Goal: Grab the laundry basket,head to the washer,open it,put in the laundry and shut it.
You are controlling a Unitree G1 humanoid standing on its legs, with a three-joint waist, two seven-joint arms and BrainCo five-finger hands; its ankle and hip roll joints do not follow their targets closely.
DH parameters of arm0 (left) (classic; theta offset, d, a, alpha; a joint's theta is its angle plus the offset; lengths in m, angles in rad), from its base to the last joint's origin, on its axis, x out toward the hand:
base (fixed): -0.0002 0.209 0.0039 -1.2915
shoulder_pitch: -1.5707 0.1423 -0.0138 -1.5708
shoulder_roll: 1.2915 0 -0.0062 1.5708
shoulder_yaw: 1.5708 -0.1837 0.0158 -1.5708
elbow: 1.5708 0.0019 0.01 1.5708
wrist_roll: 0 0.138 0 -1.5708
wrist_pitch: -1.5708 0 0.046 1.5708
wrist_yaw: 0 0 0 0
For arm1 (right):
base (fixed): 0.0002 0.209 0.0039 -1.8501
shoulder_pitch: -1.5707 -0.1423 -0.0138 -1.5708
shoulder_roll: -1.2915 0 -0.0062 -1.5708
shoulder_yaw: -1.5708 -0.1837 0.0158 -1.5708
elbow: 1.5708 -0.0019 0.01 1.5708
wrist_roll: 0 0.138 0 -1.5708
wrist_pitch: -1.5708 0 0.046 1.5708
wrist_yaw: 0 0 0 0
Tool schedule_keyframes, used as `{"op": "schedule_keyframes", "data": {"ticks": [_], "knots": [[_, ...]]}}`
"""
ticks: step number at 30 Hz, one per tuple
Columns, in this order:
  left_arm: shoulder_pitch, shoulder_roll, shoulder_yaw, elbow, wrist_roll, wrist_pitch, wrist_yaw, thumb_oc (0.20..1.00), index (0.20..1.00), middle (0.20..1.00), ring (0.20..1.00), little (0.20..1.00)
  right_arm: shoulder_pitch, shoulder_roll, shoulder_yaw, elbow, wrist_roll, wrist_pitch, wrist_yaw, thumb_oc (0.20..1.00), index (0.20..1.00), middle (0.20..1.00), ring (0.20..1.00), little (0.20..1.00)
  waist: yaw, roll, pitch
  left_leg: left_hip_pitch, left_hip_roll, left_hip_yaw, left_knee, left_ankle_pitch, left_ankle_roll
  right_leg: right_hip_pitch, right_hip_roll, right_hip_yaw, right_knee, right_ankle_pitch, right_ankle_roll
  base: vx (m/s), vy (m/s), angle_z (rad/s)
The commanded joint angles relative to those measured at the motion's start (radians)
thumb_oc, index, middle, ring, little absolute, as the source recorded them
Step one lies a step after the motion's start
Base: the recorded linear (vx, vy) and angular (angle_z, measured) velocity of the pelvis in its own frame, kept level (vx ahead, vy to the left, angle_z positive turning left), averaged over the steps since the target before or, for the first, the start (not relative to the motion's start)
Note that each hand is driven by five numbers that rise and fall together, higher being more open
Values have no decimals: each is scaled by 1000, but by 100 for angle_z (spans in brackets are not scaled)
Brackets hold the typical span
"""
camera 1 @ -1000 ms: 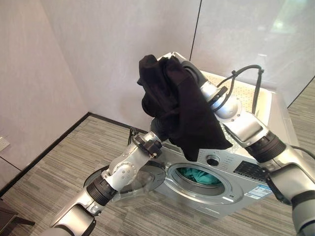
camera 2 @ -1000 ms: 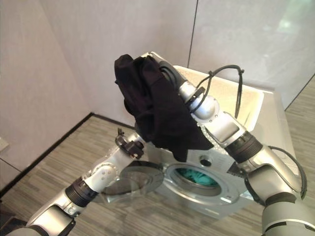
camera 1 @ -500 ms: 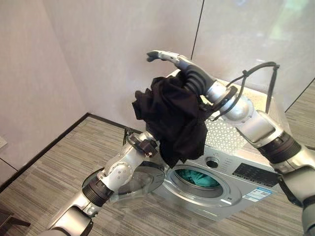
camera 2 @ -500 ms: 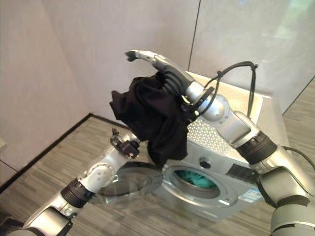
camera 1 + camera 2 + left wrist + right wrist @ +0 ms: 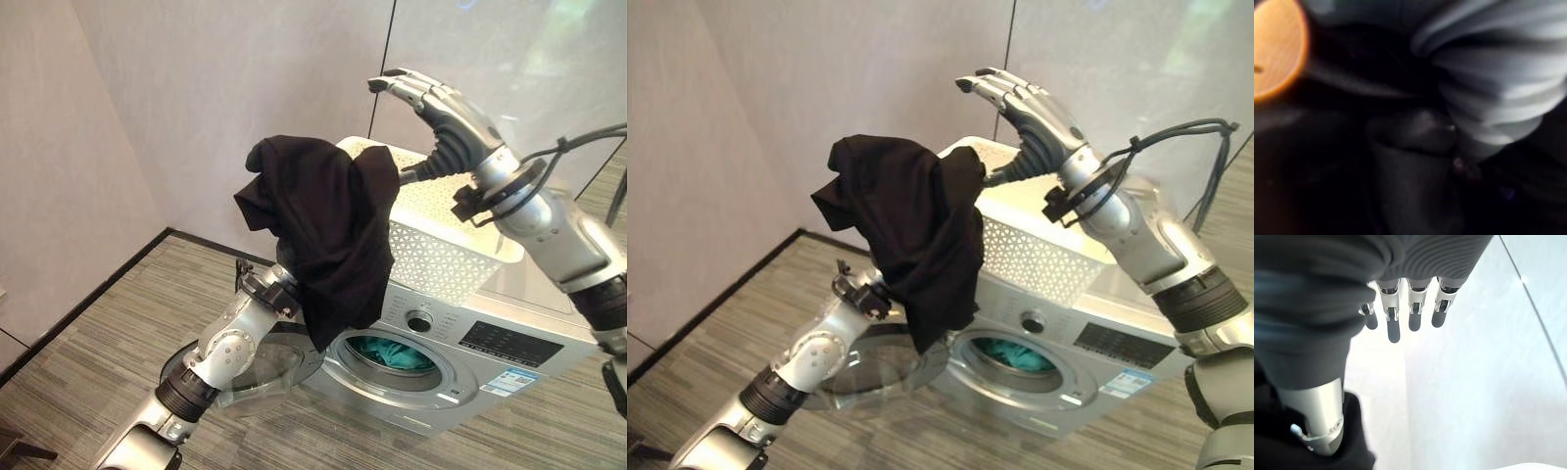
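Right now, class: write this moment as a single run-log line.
left hand: hidden under black garment, raised | right hand: open, raised above white basket | washer door: open | green laundry: in drum

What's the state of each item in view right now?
Silver front-loading washer: door swung open, teal laundry inside the drum.
White perforated laundry basket: sitting on top of the washer.
Black garment: draped over the left arm's end, hanging.
Right robot hand: raised, open, holding nothing.

Washer door swung open, drum mouth unblocked; black garment hung just above-left; white basket occupied washer top.
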Motion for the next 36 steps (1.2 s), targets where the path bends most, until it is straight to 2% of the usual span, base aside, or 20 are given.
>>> {"op": "schedule_keyframes", "data": {"ticks": [1,5,7,10,11,14,17,18,20,21,22,23,25,28,29,30,32,34,35,36], "knots": [[-67,-16,44,-25,-26,-66,-48,200,200,200,200,200,-94,-34,-45,46,-30,1,-80,1000,1000,1000,1000,1000,15,-36,-36,10,-21,-52,3,0,-2,38,-42,43,17,-3,58,-7,32,-6],[-88,-61,65,-9,-23,-96,-38,200,200,200,200,200,-65,-61,-135,48,-86,13,-167,1000,1000,1000,1000,1000,4,-41,-40,17,-28,-48,3,-10,5,38,-47,53,19,1,62,-5,51,-8],[-109,-77,96,-25,-5,-131,-24,200,200,200,200,200,-19,-84,-265,38,-193,54,-298,1000,1000,1000,1000,1000,-10,-39,-43,23,-35,-42,4,-20,13,36,-52,67,17,8,69,-21,69,-7],[-119,-77,100,-30,3,-143,-17,200,200,200,200,200,-1,-93,-311,25,-216,74,-335,1000,1000,1000,1000,1000,-13,-40,-46,23,-39,-39,4,-21,15,31,-54,73,16,11,70,-3,48,-12],[-131,-83,118,-39,18,-163,2,200,200,200,200,200,35,-109,-401,19,-255,110,-407,1000,1000,1000,1000,1000,-28,-33,-50,23,-47,-34,3,-25,20,24,-57,85,14,17,74,3,48,-14],[-131,-83,132,-55,23,-165,10,200,200,200,200,200,101,-115,-502,-11,-274,132,-448,1000,1000,1000,1000,1000,-37,-29,-51,23,-52,-31,3,-29,23,19,-60,94,15,21,76,-2,52,-4],[-123,-64,164,-82,49,-169,17,200,200,200,200,200,266,-149,-667,-36,-315,168,-474,1000,1000,1000,1000,1000,-59,-22,-51,26,-58,-26,2,-34,27,15,-63,101,15,26,80,-15,41,-5],[-109,-54,185,-97,59,-163,13,200,200,200,200,200,395,-161,-780,-26,-317,185,-489,1000,1000,1000,1000,1000,-79,-15,-50,30,-60,-22,2,-38,29,15,-65,106,15,27,83,-16,30,-14],[-101,-48,181,-104,62,-157,10,200,200,200,200,200,475,-156,-848,-25,-323,194,-498,1000,1000,1000,1000,1000,-79,-20,-51,28,-63,-22,2,-37,31,11,-66,108,15,30,84,-1,18,-17],[-60,-33,229,-119,71,-150,5,200,200,200,200,200,652,-137,-983,28,-328,219,-515,1000,1000,1000,1000,1000,-111,-10,-44,35,-63,-16,4,-50,32,14,-65,117,16,28,88,-7,14,-9],[-58,-35,220,-123,71,-148,5,200,200,200,200,200,678,-133,-1006,22,-325,215,-516,1000,1000,1000,1000,1000,-104,-15,-45,33,-64,-16,2,-43,33,11,-67,115,16,32,86,17,30,-2],[-18,-34,235,-125,65,-136,-1,200,200,200,200,200,834,-78,-1115,115,-284,234,-532,1000,1000,1000,1000,1000,-126,-8,-36,35,-68,-10,4,-51,35,7,-68,124,17,34,89,0,0,0],[-1,-26,220,-129,71,-132,-3,200,200,200,200,200,909,-55,-1152,161,-247,226,-524,1000,1000,1000,1000,1000,-120,-11,-34,32,-71,-6,2,-41,36,0,-71,124,17,42,88,-24,20,-13],[42,-8,183,-141,84,-115,-10,200,200,200,200,200,1067,77,-1184,581,67,166,-484,1000,1000,1000,1000,1000,-138,-2,-3,26,-73,4,3,-45,35,-12,-70,132,13,48,93,-53,19,-12],[42,-7,181,-142,84,-115,-10,200,200,200,200,200,1067,70,-1182,598,77,152,-482,1000,1000,1000,1000,1000,-137,-5,-4,23,-75,5,1,-38,36,-15,-72,132,12,53,91,-59,2,-1],[47,-7,167,-148,80,-114,-12,200,200,200,200,200,1088,99,-1154,743,152,129,-463,1000,1000,1000,1000,1000,-137,-5,4,20,-76,8,2,-37,36,-19,-75,132,13,56,91,-50,2,-2],[58,-5,175,-163,71,-116,-21,200,200,200,200,200,1119,148,-1099,864,222,101,-378,1000,1000,1000,1000,1000,-137,-1,18,19,-76,12,7,-44,35,-21,-76,131,14,53,92,-39,12,-4],[66,-8,167,-173,67,-116,-26,200,200,200,200,200,1124,248,-1020,953,290,76,-311,1000,1000,1000,1000,1000,-142,-2,30,14,-84,17,15,-43,37,-27,-84,131,14,59,89,-69,32,-1],[71,-11,166,-163,64,-121,-32,200,200,200,200,200,1127,347,-926,1018,315,72,-232,1000,1000,1000,1000,1000,-143,-2,42,4,-93,22,53,-63,41,-24,-95,132,15,59,89,-64,40,-8],[71,-9,166,-163,63,-121,-32,200,200,200,200,200,1126,347,-924,1020,316,71,-231,1000,1000,1000,1000,1000,-144,-4,42,1,-93,22,55,-63,41,-26,-95,132,15,60,89,-60,88,-19]]}}
